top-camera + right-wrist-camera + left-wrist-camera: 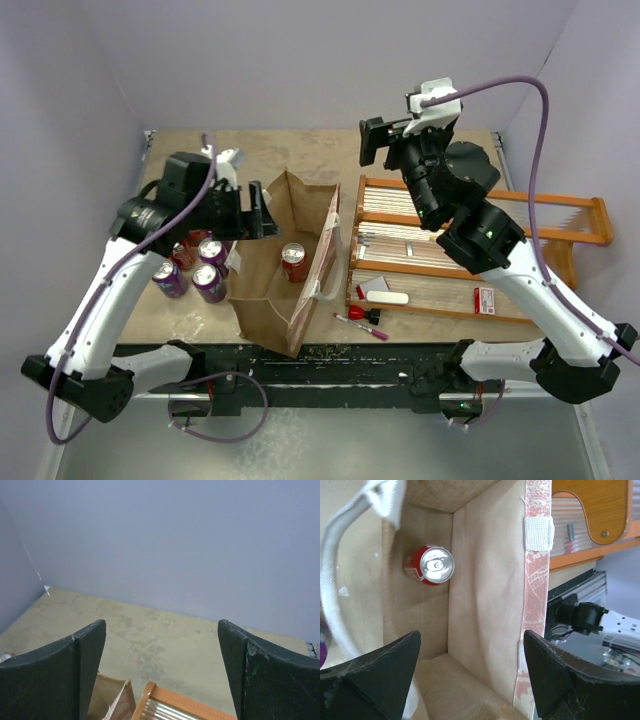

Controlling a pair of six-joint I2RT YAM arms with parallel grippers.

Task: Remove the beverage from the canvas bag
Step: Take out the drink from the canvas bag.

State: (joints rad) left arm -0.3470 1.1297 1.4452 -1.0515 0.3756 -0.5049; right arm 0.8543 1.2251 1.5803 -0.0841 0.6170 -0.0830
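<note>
Left arm reached in from the left, elbow bent. The left gripper (263, 211) hovered at the left rim of the canvas bag (290, 312), its mouth open. Jaws spread wide, nothing between them. Right arm was raised over the far end of the orange rack (590, 216). The right gripper (372, 142) pointed toward the back wall, jaws also wide and empty.

The red can (293, 262) stood upright inside the bag on its floor, silver top up, not touched by either gripper.

Top view alone showed several purple cans (208, 283) on the table (330, 150) left of the bag, and a marker (362, 325) in front of the rack. Left wrist view looked straight down into the bag, with the can near one inner wall, and a white handle (335, 605) blurred at left. Right wrist view showed only bare table, the wall, an edge of the bag, and a corner of the rack.
</note>
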